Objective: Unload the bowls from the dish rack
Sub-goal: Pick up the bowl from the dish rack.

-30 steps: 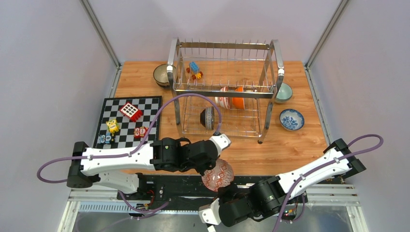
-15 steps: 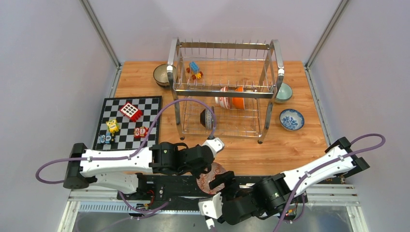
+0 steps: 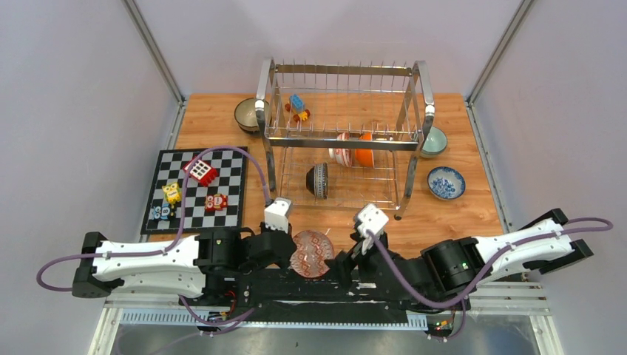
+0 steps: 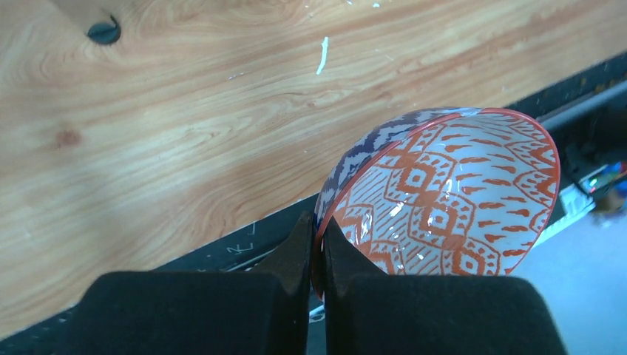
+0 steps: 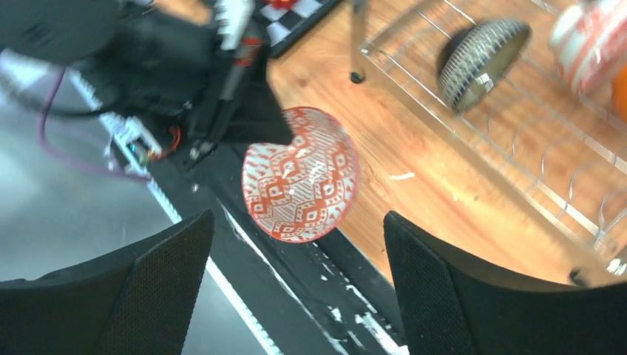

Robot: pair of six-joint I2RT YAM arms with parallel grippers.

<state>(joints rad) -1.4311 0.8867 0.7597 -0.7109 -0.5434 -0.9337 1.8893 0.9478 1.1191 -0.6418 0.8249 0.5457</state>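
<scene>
A red patterned bowl (image 3: 312,253) (image 4: 451,192) (image 5: 299,174) hangs tilted over the table's front edge, with my left gripper (image 3: 287,251) (image 4: 316,229) shut on its rim. My right gripper (image 3: 341,265) (image 5: 297,222) stands open just right of that bowl, fingers wide on either side, not touching it. The chrome dish rack (image 3: 344,70) holds a dark striped bowl (image 3: 318,180) (image 5: 484,63) on its lower tier, with a red-white bowl (image 3: 341,148) and an orange bowl (image 3: 364,150) standing behind.
A speckled brown bowl (image 3: 246,113) sits left of the rack; a mint green bowl (image 3: 435,140) and a blue-white bowl (image 3: 446,182) sit to its right. Toy blocks (image 3: 298,107) lie on the upper tier. The chequered board (image 3: 225,166) with blocks is at the left.
My left arm drew back to the left and turned the bowl's inside rightward. The right arm swung up beside the bowl, and its gripper went from shut to open.
</scene>
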